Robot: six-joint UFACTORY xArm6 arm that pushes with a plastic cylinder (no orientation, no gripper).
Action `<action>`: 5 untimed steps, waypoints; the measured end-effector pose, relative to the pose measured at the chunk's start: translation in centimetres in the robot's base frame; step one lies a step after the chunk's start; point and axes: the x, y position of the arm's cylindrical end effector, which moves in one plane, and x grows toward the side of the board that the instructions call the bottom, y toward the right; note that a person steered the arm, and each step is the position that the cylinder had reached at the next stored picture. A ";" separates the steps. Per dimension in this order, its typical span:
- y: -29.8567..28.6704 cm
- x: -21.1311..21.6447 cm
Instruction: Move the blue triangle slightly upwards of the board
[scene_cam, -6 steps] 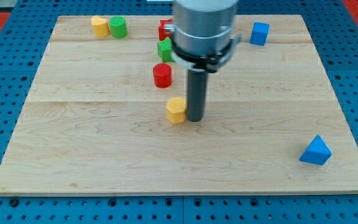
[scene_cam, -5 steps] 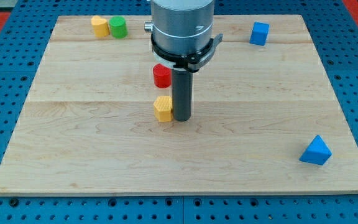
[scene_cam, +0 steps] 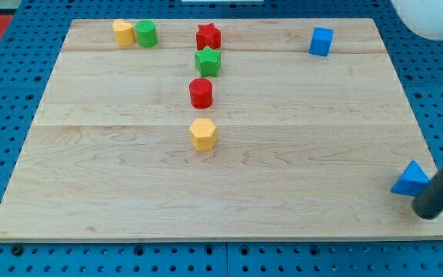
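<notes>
The blue triangle (scene_cam: 411, 179) lies at the view's right edge of the wooden board (scene_cam: 114, 185), near the bottom right corner. My tip (scene_cam: 431, 211) is at the view's bottom right, just below and right of the blue triangle and touching or nearly touching it. The rod slants up to the right and covers part of the triangle's right side.
A yellow block (scene_cam: 203, 134) sits mid-board. Above it stand a red cylinder (scene_cam: 201, 93), a green star (scene_cam: 208, 61) and a red star (scene_cam: 208, 36). A yellow block (scene_cam: 123, 32) and a green cylinder (scene_cam: 146, 34) sit top left. A blue cube (scene_cam: 321, 41) sits top right.
The arm has swung from the board's middle beside the yellow block to the bottom right corner. The blue triangle has shifted a little right and up. The yellow block had slid left and stays.
</notes>
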 end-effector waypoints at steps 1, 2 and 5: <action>0.2 -2.1; -5.3 -5.2; -10.0 -9.2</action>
